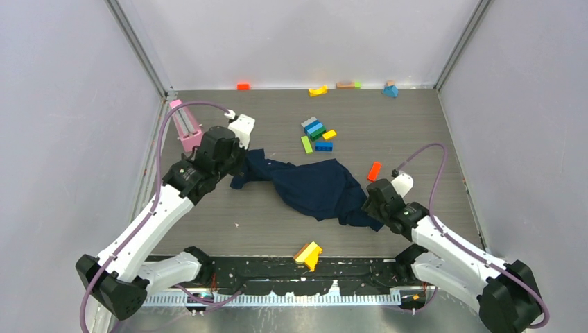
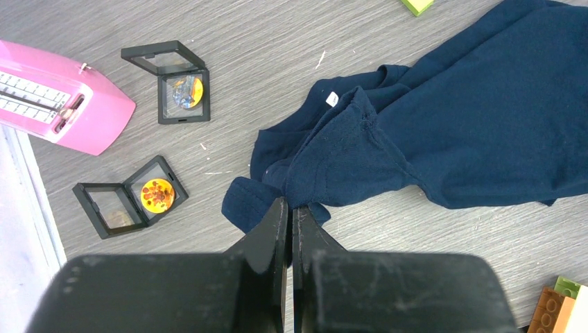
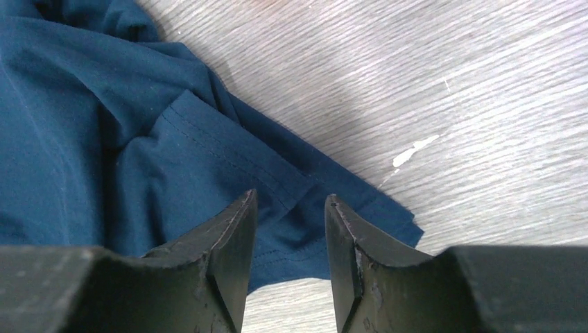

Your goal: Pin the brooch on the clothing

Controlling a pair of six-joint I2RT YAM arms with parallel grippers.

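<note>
Navy shirt (image 1: 315, 187): crumpled, table (image 1: 416, 139) centre. My left hand (image 2: 288, 203): pressed together at its collar end. My right hand (image 3: 291, 198): spread astride its hem. Brooch (image 2: 157, 195): in open black case (image 2: 104, 208), near table's left edge.

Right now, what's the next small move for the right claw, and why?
Probably close the right claw on the hem of the shirt: its fingers stand apart astride that hem, while the left claw looks shut on the opposite end. With both ends held, the crumpled shirt could be pulled flat.
</note>
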